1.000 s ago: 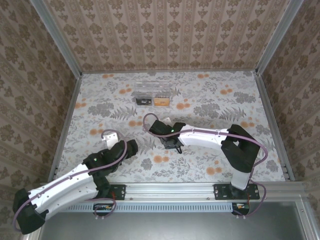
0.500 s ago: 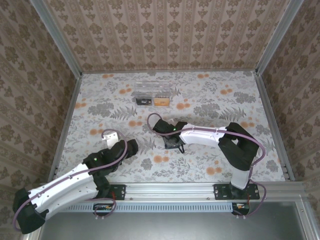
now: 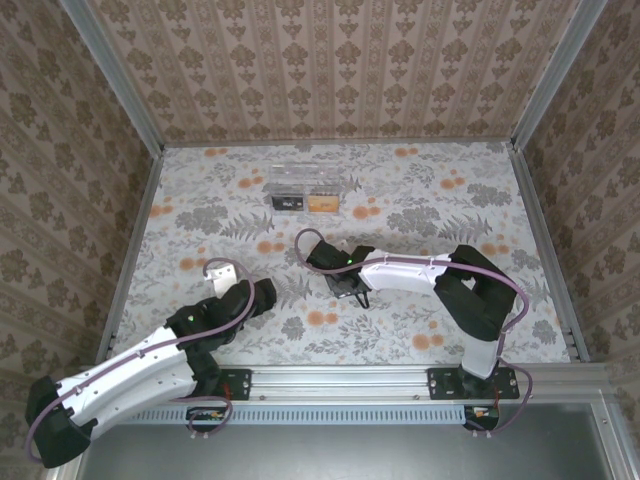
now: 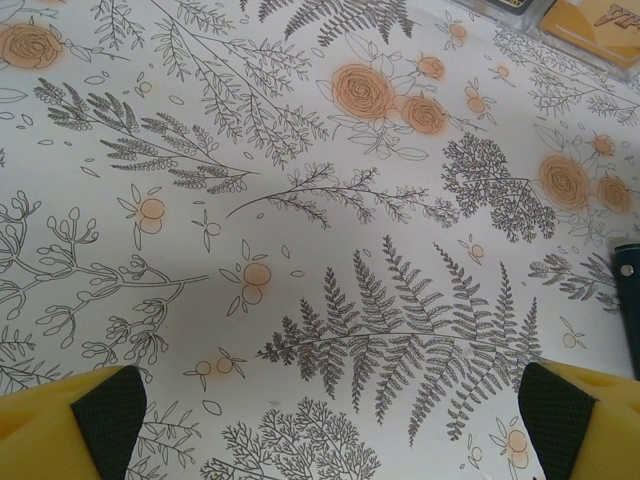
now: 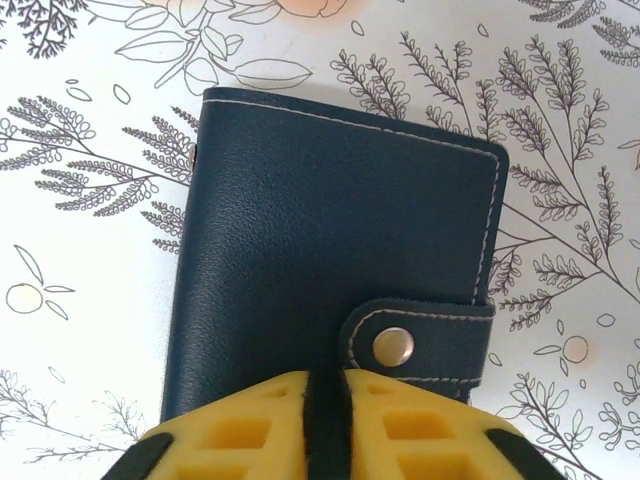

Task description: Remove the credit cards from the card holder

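The card holder (image 5: 330, 230) is a dark navy wallet lying flat and folded on the floral tabletop, its snap tab (image 5: 420, 340) fastened on the right side. No credit cards show from it. My right gripper (image 5: 328, 385) is closing and nearly shut, its yellow fingers (image 5: 250, 430) close together with the black pads not yet touching, sitting over the holder's near edge just left of the tab. In the top view the right gripper (image 3: 347, 287) is at the table's middle, covering the holder. My left gripper (image 4: 330, 420) is open over bare tabletop, and in the top view the left gripper (image 3: 262, 292) hangs left of the holder.
A clear plastic box (image 3: 305, 177) stands at the back centre, with a dark flat piece (image 3: 288, 203) and an orange flat piece (image 3: 322, 204) along its front. Metal rails and patterned walls enclose the table (image 3: 450, 215).
My right gripper has come down a little over the holder. The left arm has not moved.
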`<action>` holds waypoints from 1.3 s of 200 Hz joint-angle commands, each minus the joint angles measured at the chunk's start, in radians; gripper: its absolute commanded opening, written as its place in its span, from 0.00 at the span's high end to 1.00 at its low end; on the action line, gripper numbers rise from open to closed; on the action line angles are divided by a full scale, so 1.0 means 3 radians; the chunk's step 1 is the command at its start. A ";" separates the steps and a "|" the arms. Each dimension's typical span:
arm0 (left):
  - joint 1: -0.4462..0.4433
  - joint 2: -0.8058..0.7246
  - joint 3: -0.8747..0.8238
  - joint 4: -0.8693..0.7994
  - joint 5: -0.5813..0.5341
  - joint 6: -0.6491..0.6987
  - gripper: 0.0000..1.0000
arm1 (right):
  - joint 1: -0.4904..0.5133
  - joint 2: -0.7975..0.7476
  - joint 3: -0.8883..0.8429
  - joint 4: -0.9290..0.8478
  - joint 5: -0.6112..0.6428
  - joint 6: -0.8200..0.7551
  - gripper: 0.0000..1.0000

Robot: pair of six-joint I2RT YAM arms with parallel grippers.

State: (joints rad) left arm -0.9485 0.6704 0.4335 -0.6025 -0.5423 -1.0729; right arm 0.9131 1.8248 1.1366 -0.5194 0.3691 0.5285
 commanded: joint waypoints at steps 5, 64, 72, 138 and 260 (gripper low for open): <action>-0.0024 -0.0002 0.0080 -0.0065 0.0023 0.0045 0.00 | -0.0027 -0.0059 -0.0066 -0.0079 0.0069 -0.0011 0.91; -0.0024 0.0053 0.0084 0.0154 0.0192 0.0134 0.00 | -0.0018 -0.0405 0.0028 -0.0184 0.0145 -0.0069 1.00; -0.0021 0.0076 0.0089 0.0198 0.0221 0.0141 0.00 | -0.0018 -0.0442 0.0043 -0.0205 0.0158 -0.0081 1.00; -0.0021 0.0242 0.0097 0.0609 0.0488 0.0155 0.00 | -0.0036 -0.0169 0.0187 -0.0284 0.0268 -0.0422 0.50; -0.0023 0.0245 0.0155 0.0475 0.0396 0.0157 0.00 | -0.0226 -0.0035 0.0016 0.0034 -0.0222 -0.0466 0.50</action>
State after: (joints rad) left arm -0.9485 0.7509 0.4484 -0.4442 -0.4110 -1.0466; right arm 0.8444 1.8023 1.1526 -0.5304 0.3489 0.3939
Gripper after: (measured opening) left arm 0.998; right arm 0.498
